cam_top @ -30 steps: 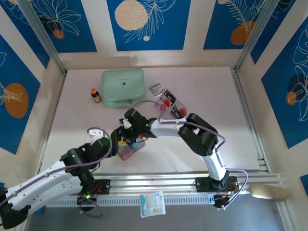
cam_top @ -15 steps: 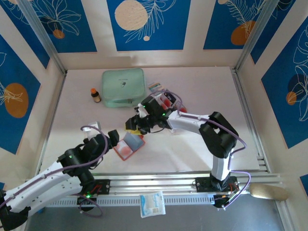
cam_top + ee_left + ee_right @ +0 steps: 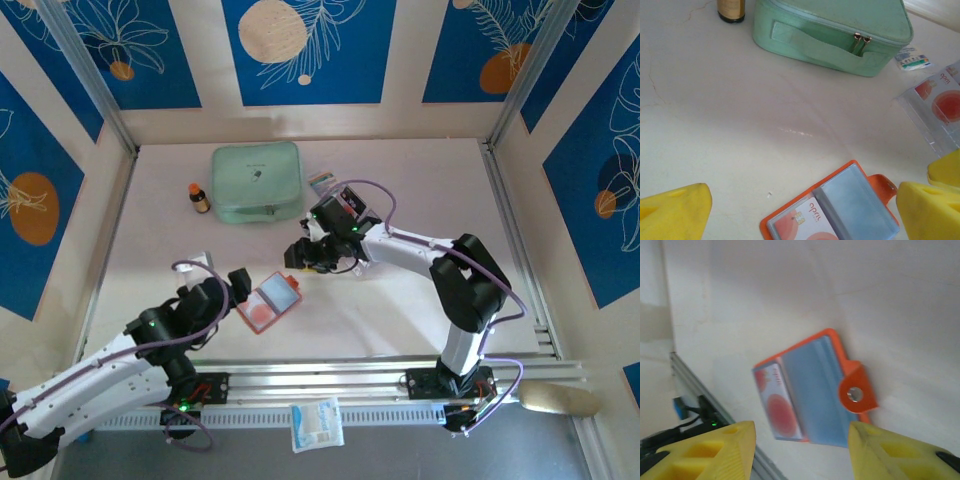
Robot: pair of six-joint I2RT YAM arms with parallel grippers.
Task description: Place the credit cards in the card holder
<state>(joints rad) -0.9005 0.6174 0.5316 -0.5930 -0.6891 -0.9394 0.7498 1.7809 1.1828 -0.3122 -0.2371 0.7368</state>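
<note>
1. Card holder [image 3: 272,302] lies open and flat on the surface [image 3: 150,250], near the front edge, with its snap tab [image 3: 856,392] sticking out from one side.
2. One card [image 3: 775,401] with a red circle sits in a sleeve on one half of the holder. The other half shows a greyish clear sleeve, and I cannot tell whether anything is inside it.
3. My left hand [image 3: 238,287] is just beside the holder's left end. It is spread wide and holds nothing. In my left wrist view the holder lies low between the yellow fingers [image 3: 675,215].
4. My right hand [image 3: 298,255] hovers just behind the holder, apart from it. It is partly spread and empty, and its camera looks down on the holder through the gap.
5. The loose cards [image 3: 940,100] lie farther back and to the right, and from above my right arm covers part of them.
6. A mint-green pouch [image 3: 257,182] stands at the back of the surface. A small brown bottle [image 3: 199,198] is just left of it and a striped packet [image 3: 322,181] just right.
</note>
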